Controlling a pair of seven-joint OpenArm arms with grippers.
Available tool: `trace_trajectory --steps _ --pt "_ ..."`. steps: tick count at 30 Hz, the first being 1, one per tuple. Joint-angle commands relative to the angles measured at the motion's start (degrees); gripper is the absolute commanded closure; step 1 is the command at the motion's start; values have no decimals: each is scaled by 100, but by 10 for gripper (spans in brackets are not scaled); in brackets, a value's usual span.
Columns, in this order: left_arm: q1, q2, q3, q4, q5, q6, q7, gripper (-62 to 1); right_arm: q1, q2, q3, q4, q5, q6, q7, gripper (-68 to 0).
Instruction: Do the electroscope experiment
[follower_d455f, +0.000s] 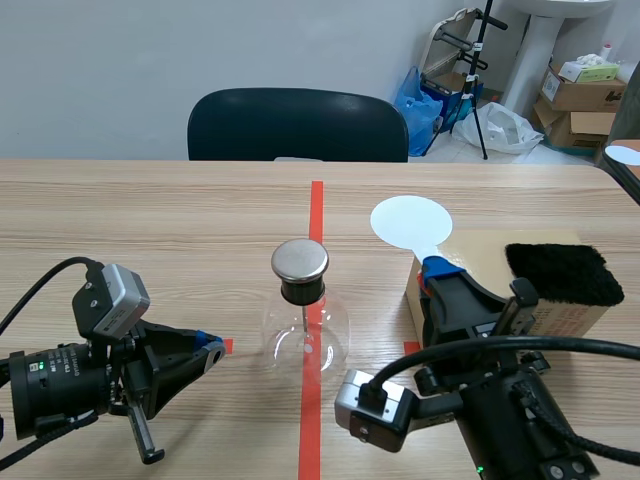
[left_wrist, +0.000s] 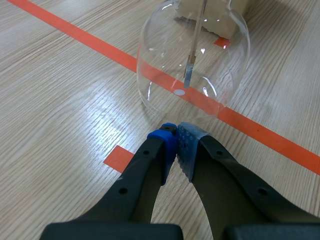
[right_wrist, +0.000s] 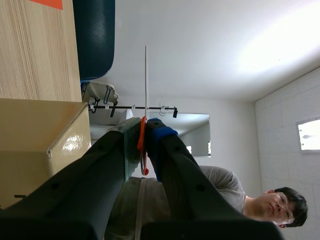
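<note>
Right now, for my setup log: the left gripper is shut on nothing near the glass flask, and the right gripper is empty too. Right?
No: the right wrist view shows the right gripper shut on the white disc. The left gripper is shut on nothing near the glass flask.

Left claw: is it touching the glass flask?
Apart. The scene view shows bare table between the shut left claw and the flask.
</note>
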Motion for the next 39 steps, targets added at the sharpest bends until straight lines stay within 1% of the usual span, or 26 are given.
trace_trajectory --steps 1,6,11,18,24,29,33,39 --pt "-48 31 -4 109 -61 0 -81 -32 61 61 4 122 -22 -68 -22 -9" --pt "-48 31 -4 109 -61 0 -81 -32 61 61 4 122 -20 -68 -11 -9" --pt "-48 31 -4 109 -61 0 -81 -32 63 61 4 122 0 -68 251 -9" --pt "-48 31 -4 109 -61 0 -81 -32 63 61 4 122 22 -68 953 -9" --pt "-48 31 -4 109 -61 0 -81 -32 63 61 4 122 129 -68 1714 -9" --pt "-48 31 -4 109 -61 0 -81 -32 63 61 4 122 129 -68 2170 -9" --pt "-48 31 -4 109 -61 0 -81 -32 63 61 4 122 129 -68 2365 -9" --pt "-48 31 -4 109 -61 2 -81 -32 63 61 4 122 129 -68 2391 -9"
